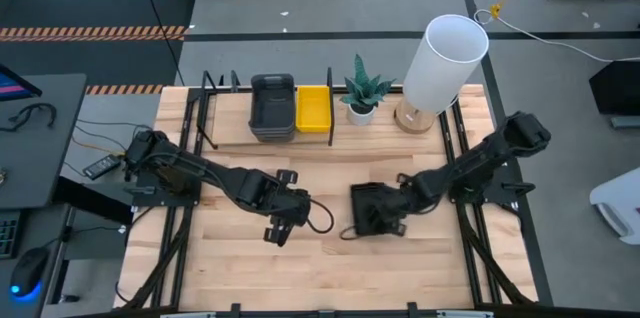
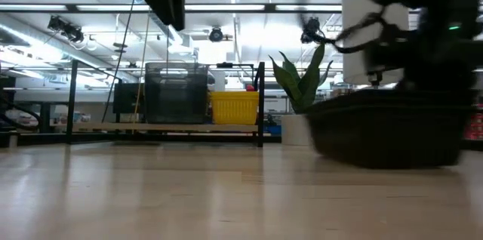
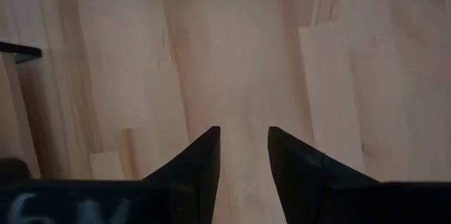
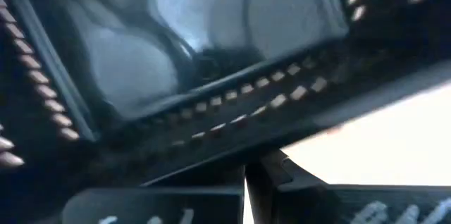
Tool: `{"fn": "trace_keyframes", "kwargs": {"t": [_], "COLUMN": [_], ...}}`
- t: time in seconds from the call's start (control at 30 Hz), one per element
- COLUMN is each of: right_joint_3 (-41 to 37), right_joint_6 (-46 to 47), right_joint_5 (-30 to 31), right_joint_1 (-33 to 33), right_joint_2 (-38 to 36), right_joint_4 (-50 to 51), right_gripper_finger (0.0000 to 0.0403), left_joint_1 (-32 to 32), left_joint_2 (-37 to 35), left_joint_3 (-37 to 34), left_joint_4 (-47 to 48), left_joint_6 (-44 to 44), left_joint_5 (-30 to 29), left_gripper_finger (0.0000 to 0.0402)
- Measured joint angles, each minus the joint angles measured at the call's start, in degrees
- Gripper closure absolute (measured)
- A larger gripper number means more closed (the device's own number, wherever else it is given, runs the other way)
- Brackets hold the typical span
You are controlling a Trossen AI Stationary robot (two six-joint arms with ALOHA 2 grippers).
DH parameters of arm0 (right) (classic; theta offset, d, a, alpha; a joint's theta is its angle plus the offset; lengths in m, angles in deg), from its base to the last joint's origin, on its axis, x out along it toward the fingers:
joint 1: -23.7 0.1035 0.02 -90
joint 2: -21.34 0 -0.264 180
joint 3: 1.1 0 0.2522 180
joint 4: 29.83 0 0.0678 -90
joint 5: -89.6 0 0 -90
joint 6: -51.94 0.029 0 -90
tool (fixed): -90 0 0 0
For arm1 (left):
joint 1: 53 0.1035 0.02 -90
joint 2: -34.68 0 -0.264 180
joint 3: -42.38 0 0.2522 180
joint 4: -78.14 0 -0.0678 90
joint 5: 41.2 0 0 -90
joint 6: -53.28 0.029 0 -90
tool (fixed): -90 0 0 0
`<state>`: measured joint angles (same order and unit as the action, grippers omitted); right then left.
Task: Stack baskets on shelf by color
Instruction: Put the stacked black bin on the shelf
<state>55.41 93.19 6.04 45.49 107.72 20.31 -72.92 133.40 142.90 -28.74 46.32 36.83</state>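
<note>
From overhead I see both arms meeting mid-worktop; the low view alone shows the workshop ceiling lights behind the shelf (image 1: 235,143). My left tool (image 3: 243,155) hangs over bare wood near the worktop's middle, its tips narrowly parted and empty. Grey baskets (image 1: 272,108) and a yellow basket (image 1: 313,108) sit on the shelf along the far edge. My right tool (image 1: 385,213) has its tips closed on the rim of a black perforated basket (image 1: 372,206), just right of centre.

Two black jointed arms, left arm (image 1: 215,180) with a black cable looping at its wrist, right arm (image 1: 470,170) blocky and matte, dark tapered fingers (image 3: 201,160), faint pale markings on wrist housings
</note>
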Motion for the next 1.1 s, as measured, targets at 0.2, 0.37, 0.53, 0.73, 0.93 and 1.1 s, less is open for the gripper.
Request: {"fn": "trace_keyframes", "kwargs": {"t": [0.2, 0.37, 0.53, 0.73, 0.93, 1.1], "right_joint_3": [0.02, 0.09, 0.09, 0.09, 0.07, 0.04], "right_joint_6": [-8.64, -12.82, -11.25, -5.13, 2.23, 5.01], "right_joint_5": [2.05, 1.55, 2.14, 7.34, 21.2, 35.92], "right_joint_1": [-4.05, -4.91, -4.87, -1.13, 7.58, 16.73], "right_joint_2": [1.85, 0.56, -3.52, -12.62, -23.46, -29.36], "right_joint_4": [-19.23, -29.43, -24.39, -11.73, -2.64, -1.69], "right_gripper_finger": [0.0398, 0.0398, 0.0398, 0.0398, 0.0398, 0.0398], "left_joint_1": [0.1, 0.04, 0.04, -0.56, -0.91, -1.51], "left_joint_2": [0.0, -0.04, -0.04, 2.58, 7.38, 11.29], "left_joint_3": [0.0, 0.0, 0.0, 0.07, 0.0, -0.01], "left_joint_4": [3.08, 1.48, -3.81, -14.32, -26.56, -37.68], "left_joint_6": [-3.5, -6.04, -7.95, -9.68, -10.89, -12.12], "left_joint_5": [-0.02, 0.02, 0.02, -0.05, -1.82, -3.29], "left_gripper_finger": [0.0276, 0.027, 0.0256, 0.024, 0.0243, 0.0233]}}
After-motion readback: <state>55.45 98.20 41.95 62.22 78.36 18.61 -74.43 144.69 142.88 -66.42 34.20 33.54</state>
